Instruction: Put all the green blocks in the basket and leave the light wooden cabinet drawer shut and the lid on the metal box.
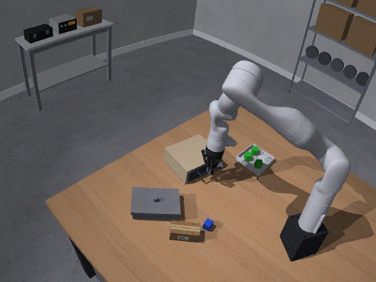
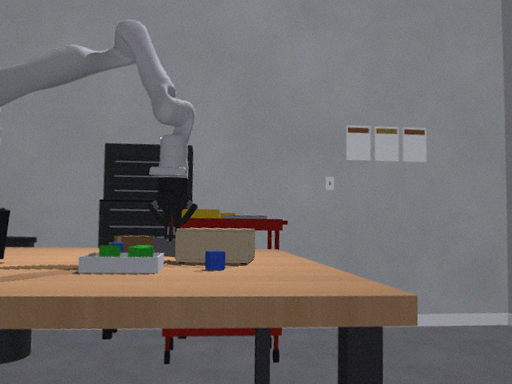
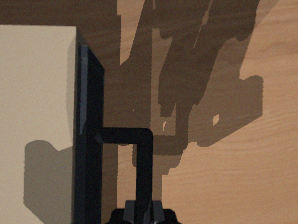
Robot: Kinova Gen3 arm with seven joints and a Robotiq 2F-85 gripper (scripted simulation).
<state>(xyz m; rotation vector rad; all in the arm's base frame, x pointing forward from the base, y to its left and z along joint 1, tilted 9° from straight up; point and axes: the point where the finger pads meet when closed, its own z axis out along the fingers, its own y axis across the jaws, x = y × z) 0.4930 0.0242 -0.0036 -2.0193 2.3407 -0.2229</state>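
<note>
My gripper (image 1: 210, 171) (image 2: 170, 239) (image 3: 144, 212) points down, shut on the black drawer handle (image 3: 145, 170). The light wooden cabinet (image 1: 187, 150) (image 2: 215, 246) (image 3: 37, 85) has its dark drawer front (image 3: 95, 100) standing slightly out. The drawer's inside is hidden. The white basket (image 1: 248, 167) (image 2: 120, 266) holds three green blocks (image 1: 255, 150) (image 1: 248, 156) (image 1: 258, 163), all inside the rim. The grey metal box (image 1: 151, 217) has its lid (image 1: 143, 197) on top; its contents are hidden.
A blue block (image 1: 208, 224) lies beside the brown carton (image 1: 187, 232) (image 2: 135, 242), near the metal box. Another blue block (image 2: 215, 260) lies behind the cabinet, mostly hidden by the arm in the top view. The basket stands between the cabinet and the arm's black base (image 1: 302, 237).
</note>
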